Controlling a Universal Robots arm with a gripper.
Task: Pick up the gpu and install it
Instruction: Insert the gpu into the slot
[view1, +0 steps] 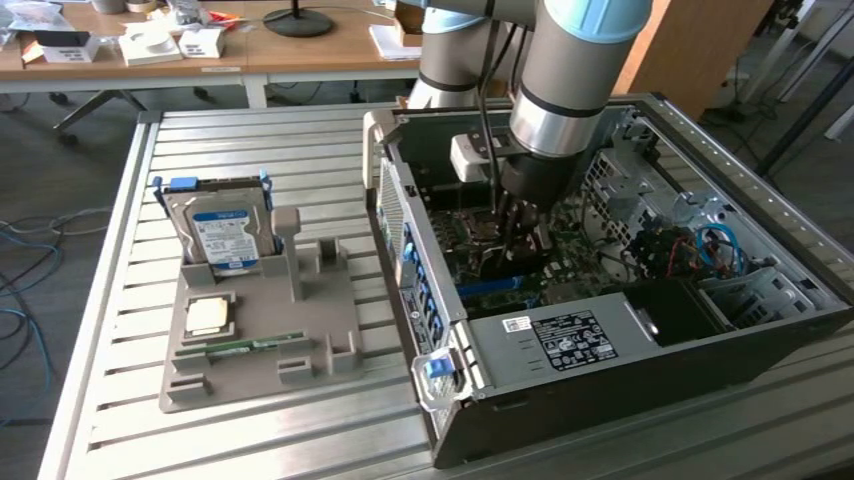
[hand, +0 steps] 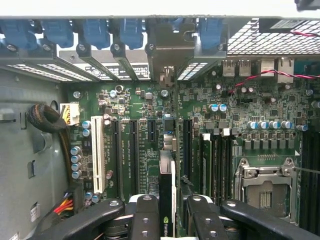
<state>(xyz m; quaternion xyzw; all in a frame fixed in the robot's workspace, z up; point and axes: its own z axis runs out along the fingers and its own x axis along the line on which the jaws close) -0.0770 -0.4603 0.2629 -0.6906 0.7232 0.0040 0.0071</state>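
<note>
Black fingers (hand: 146, 217) sit closest to the lens, one on each side of the gpu (hand: 166, 192), and they are clamped onto it. The card stands on edge between them, its dark narrow side facing up at the wrist camera and a small logo showing near the grip. So the gripper (hand: 172, 212) has the gpu down inside the open computer case (view1: 614, 350), right over the green motherboard (hand: 140, 107).

Now the surroundings. The card's far end points at the rear wall, under the row of blue latches (hand: 95, 32). To one side run two long black slots and a white slot (hand: 97, 157); to the other side lie the memory slots, then the processor socket (hand: 262, 187). Whether the card's edge is seated in a slot, I cannot tell.

From the exterior view, the arm reaches straight down into the case, with the gripper (view1: 514, 235) low among the boards. Well apart, on the exterior view's left, the grey tray (view1: 254, 385) holds the hard drive (view1: 224, 235).
</note>
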